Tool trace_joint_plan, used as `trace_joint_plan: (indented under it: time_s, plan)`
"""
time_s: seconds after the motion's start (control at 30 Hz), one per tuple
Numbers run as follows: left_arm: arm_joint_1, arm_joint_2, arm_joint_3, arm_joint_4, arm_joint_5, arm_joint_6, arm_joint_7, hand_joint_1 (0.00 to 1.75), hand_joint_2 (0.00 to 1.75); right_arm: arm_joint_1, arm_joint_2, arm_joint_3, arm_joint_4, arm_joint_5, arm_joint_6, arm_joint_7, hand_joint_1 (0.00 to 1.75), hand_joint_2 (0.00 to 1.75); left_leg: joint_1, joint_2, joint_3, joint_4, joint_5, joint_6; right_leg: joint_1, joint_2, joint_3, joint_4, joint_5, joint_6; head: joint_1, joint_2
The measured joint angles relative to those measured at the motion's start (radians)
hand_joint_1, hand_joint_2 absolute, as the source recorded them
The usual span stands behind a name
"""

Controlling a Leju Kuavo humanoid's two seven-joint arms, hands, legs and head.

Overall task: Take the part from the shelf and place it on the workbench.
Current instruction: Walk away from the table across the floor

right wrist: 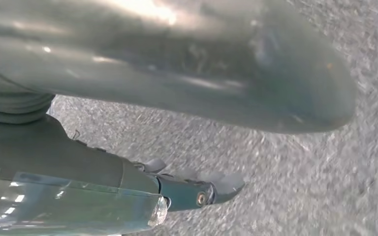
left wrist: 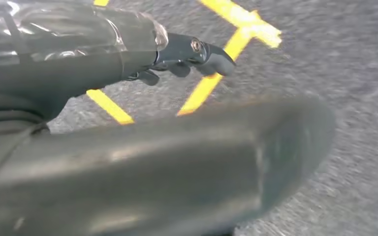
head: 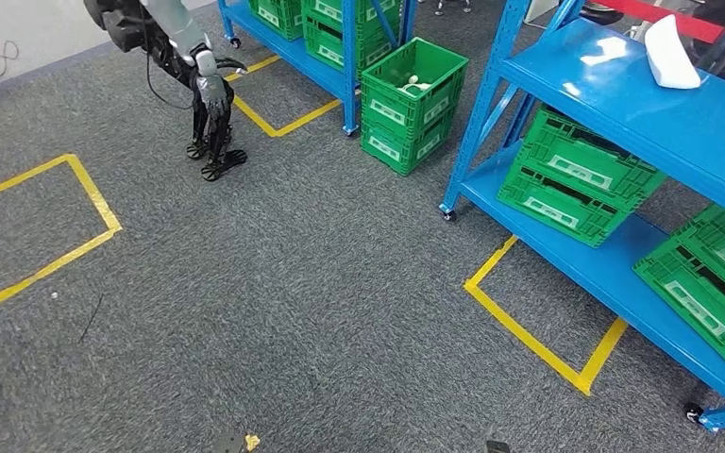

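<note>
A white part (head: 670, 52) lies on the top board of the blue shelf (head: 623, 104) at the right. Small pale parts (head: 415, 85) sit in an open green crate (head: 411, 99) stacked on the floor between the shelves. My left hand (head: 212, 123) hangs at the bottom edge of the head view over the grey carpet, fingers apart and pointing down, far from both. In the left wrist view the left hand (left wrist: 192, 54) holds nothing above yellow floor tape (left wrist: 216, 73). My right hand (right wrist: 197, 189) hangs over bare carpet, its fingers loose and holding nothing.
Green crates (head: 576, 175) fill the lower boards of the right shelf. A second blue shelf (head: 321, 38) with crates stands at the back. Yellow tape (head: 538, 335) marks rectangles on the carpet, one by the shelf foot and one at the left (head: 47, 236).
</note>
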Motion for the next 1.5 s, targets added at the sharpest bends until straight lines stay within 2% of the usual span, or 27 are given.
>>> trace_joint_plan:
  time_s: [0.07,0.13,0.17,0.23,0.3,0.37,0.43,0.5,0.57,0.63,0.67,0.7,0.8,0.87,0.93,0.97,1.03,1.07,1.1,1.17,1.23,1.3,1.33,1.4,1.43,1.47,1.5]
  plan:
    - [0.001,0.000,0.000,0.000,0.001,0.000,0.000,0.00,0.00,-0.006,0.000,0.002,0.000,-0.002,0.000,0.000,0.00,0.00,0.002,-0.061,-0.058,0.111,-0.050,-0.002,-0.003,0.024,0.007,-0.006,0.000,-0.008,-0.011,0.000]
    - [0.005,0.001,0.000,0.001,0.002,0.001,0.001,0.00,0.00,-0.008,0.003,0.005,0.000,-0.006,0.001,0.000,0.00,0.00,0.002,-0.060,-0.134,0.227,-0.079,-0.003,-0.002,0.054,0.010,-0.004,-0.004,-0.012,-0.022,0.000]
    - [0.007,0.002,0.000,0.002,0.002,0.002,0.001,0.00,0.00,-0.007,0.003,0.007,0.000,-0.007,0.001,0.000,0.00,0.00,0.002,-0.057,-0.156,0.245,-0.066,-0.003,-0.002,0.070,0.013,-0.004,-0.006,-0.012,-0.027,0.000]
    - [0.007,0.002,0.000,0.002,0.002,0.003,0.001,0.00,0.00,-0.004,0.004,0.008,0.000,-0.011,0.001,0.000,0.00,0.00,0.003,-0.066,-0.145,0.172,0.014,-0.002,-0.003,0.100,0.023,-0.001,-0.013,-0.007,-0.033,0.000]
    - [0.007,0.003,-0.002,0.002,0.004,0.004,0.001,0.00,0.00,-0.004,0.004,0.008,0.000,-0.014,0.000,0.000,0.00,0.00,0.010,-0.129,-0.102,0.055,0.078,0.002,-0.006,0.127,0.026,0.006,-0.023,0.002,-0.041,0.000]
    - [0.008,0.003,-0.004,0.002,0.006,0.005,0.001,0.00,0.00,-0.006,0.004,0.009,0.000,-0.018,0.000,0.000,0.00,0.00,0.014,-0.170,-0.079,0.003,0.082,0.008,-0.011,0.153,0.019,0.010,-0.027,0.016,-0.045,0.000]
    - [0.008,0.004,-0.007,0.001,0.006,0.006,0.001,0.00,0.00,-0.006,0.003,0.011,0.000,-0.020,0.000,0.000,0.00,0.00,0.011,-0.145,-0.070,-0.009,0.078,0.018,-0.015,0.176,0.015,0.008,-0.026,0.029,-0.045,0.000]
    - [0.007,0.003,-0.010,0.001,0.006,0.007,0.001,0.00,0.00,-0.007,0.002,0.013,0.000,-0.026,0.000,0.000,0.00,0.00,0.013,-0.108,-0.057,-0.021,0.076,0.029,-0.013,0.140,0.002,0.033,-0.043,0.040,-0.036,0.000]
    - [0.008,0.001,-0.016,0.001,0.004,0.010,0.001,0.00,0.00,-0.011,0.001,0.014,0.000,-0.031,0.000,0.000,0.00,0.00,0.012,-0.065,-0.045,-0.026,0.070,0.038,-0.012,0.076,-0.050,0.133,-0.091,0.052,-0.021,0.000]
    - [0.010,0.000,-0.022,0.002,0.003,0.012,0.001,0.00,0.00,-0.013,0.000,0.015,0.000,-0.032,0.002,0.000,0.00,0.00,0.009,-0.024,-0.037,-0.026,0.060,0.040,-0.015,0.053,-0.116,0.254,-0.133,0.060,-0.013,0.000]
    - [0.009,-0.001,-0.023,0.002,0.002,0.013,0.001,0.00,0.00,-0.010,0.000,0.015,0.000,-0.033,0.002,0.000,0.00,0.00,0.008,-0.007,-0.032,-0.026,0.055,0.039,-0.016,0.049,-0.132,0.279,-0.130,0.062,-0.010,0.000]
    - [0.008,-0.001,-0.023,0.002,0.002,0.014,0.002,0.00,0.00,-0.006,-0.001,0.015,0.000,-0.033,0.003,0.000,0.00,0.00,0.008,0.007,-0.026,-0.026,0.049,0.038,-0.016,0.046,-0.129,0.266,-0.108,0.061,-0.006,0.000]
    - [0.002,-0.006,-0.024,0.001,0.001,0.014,0.001,0.00,0.00,0.001,-0.006,0.015,0.000,-0.033,0.003,0.000,0.00,0.00,0.005,0.034,-0.008,-0.027,0.035,0.030,-0.008,0.010,-0.045,0.085,-0.008,0.042,0.004,0.000]
    - [0.000,-0.009,-0.024,0.001,0.001,0.014,0.001,0.00,0.00,-0.002,-0.009,0.015,0.000,-0.033,0.003,0.000,0.00,0.00,0.001,0.047,-0.002,-0.028,0.028,0.021,0.002,-0.017,-0.014,0.020,0.002,0.027,0.004,0.000]
    - [-0.001,-0.011,-0.024,0.001,0.001,0.014,0.001,0.00,0.00,-0.002,-0.010,0.015,0.000,-0.033,0.003,0.001,0.00,0.00,0.000,0.061,0.005,-0.036,0.025,0.011,0.005,-0.010,-0.009,0.011,-0.004,0.018,0.004,0.000]
    - [-0.002,-0.011,-0.024,0.000,0.001,0.014,0.001,0.00,0.00,0.000,-0.011,0.014,0.000,-0.033,0.002,0.001,0.00,0.00,0.001,0.049,0.010,-0.036,0.019,0.006,0.003,-0.002,-0.004,0.003,-0.002,0.014,0.003,0.000]
    - [-0.004,-0.012,-0.024,-0.001,0.001,0.015,0.000,0.00,0.00,-0.001,-0.012,0.014,0.000,-0.035,0.002,0.001,0.00,0.00,0.002,-0.007,-0.005,0.014,-0.015,0.001,-0.003,0.013,0.008,-0.014,0.003,0.004,-0.002,0.000]
    - [-0.003,-0.011,-0.025,-0.001,0.001,0.015,-0.001,0.00,0.00,-0.003,-0.012,0.015,0.000,-0.036,0.003,0.001,0.00,0.00,0.003,-0.040,-0.031,0.072,-0.044,0.000,-0.006,0.023,0.012,-0.019,0.004,-0.001,-0.008,0.000]
    - [-0.001,-0.011,-0.026,-0.001,0.001,0.015,-0.002,0.00,0.00,-0.006,-0.012,0.015,0.000,-0.037,0.003,0.001,0.00,0.00,0.003,-0.054,-0.068,0.142,-0.071,-0.001,-0.006,0.034,0.014,-0.020,0.003,-0.004,-0.014,0.000]
    - [0.003,-0.009,-0.030,0.001,0.002,0.016,-0.003,0.00,0.00,-0.007,-0.010,0.015,0.000,-0.039,0.004,-0.001,0.00,0.00,0.002,-0.056,-0.133,0.236,-0.086,-0.003,-0.004,0.062,0.020,-0.020,-0.002,-0.007,-0.023,0.000]
    - [0.005,-0.006,-0.033,0.001,0.003,0.018,-0.007,0.00,0.00,-0.005,-0.008,0.015,0.000,-0.040,0.004,-0.006,0.00,0.00,0.003,-0.059,-0.139,0.197,-0.023,-0.002,-0.005,0.090,0.032,-0.018,-0.010,-0.004,-0.028,0.000]
    - [0.004,-0.003,-0.035,0.001,0.007,0.021,-0.013,0.00,0.00,-0.007,-0.006,0.016,0.000,-0.039,0.006,-0.012,0.00,0.00,0.007,-0.103,-0.103,0.077,0.063,0.002,-0.005,0.118,0.041,-0.011,-0.021,0.004,-0.035,0.000]
    - [0.003,-0.001,-0.036,0.001,0.010,0.024,-0.015,0.00,0.00,-0.011,-0.005,0.017,0.000,-0.039,0.006,-0.014,0.00,0.00,0.010,-0.125,-0.084,0.027,0.082,0.005,-0.006,0.132,0.041,-0.005,-0.027,0.009,-0.039,0.000]
    - [0.001,0.003,-0.039,0.001,0.015,0.027,-0.015,0.00,0.00,-0.020,-0.004,0.022,-0.001,-0.036,0.008,-0.012,0.00,0.00,0.010,-0.144,-0.067,-0.008,0.077,0.014,-0.010,0.158,0.033,0.000,-0.030,0.022,-0.043,0.000]
    - [0.000,0.005,-0.040,0.001,0.017,0.029,-0.015,0.00,0.00,-0.023,-0.004,0.025,-0.001,-0.033,0.008,-0.010,0.00,0.00,0.009,-0.130,-0.062,-0.015,0.073,0.020,-0.014,0.171,0.028,-0.001,-0.029,0.028,-0.043,0.000]
    - [-0.001,0.007,-0.041,0.001,0.018,0.030,-0.013,0.00,0.00,-0.023,-0.004,0.029,-0.002,-0.031,0.008,-0.008,0.00,0.00,0.009,-0.118,-0.058,-0.018,0.073,0.025,-0.015,0.169,0.026,0.000,-0.031,0.033,-0.042,0.000]
    - [-0.001,0.009,-0.041,0.000,0.019,0.031,-0.012,0.00,0.00,-0.023,-0.004,0.031,-0.002,-0.030,0.008,-0.006,0.00,0.00,0.009,-0.102,-0.052,-0.023,0.072,0.031,-0.014,0.150,0.020,0.012,-0.039,0.039,-0.039,0.000]
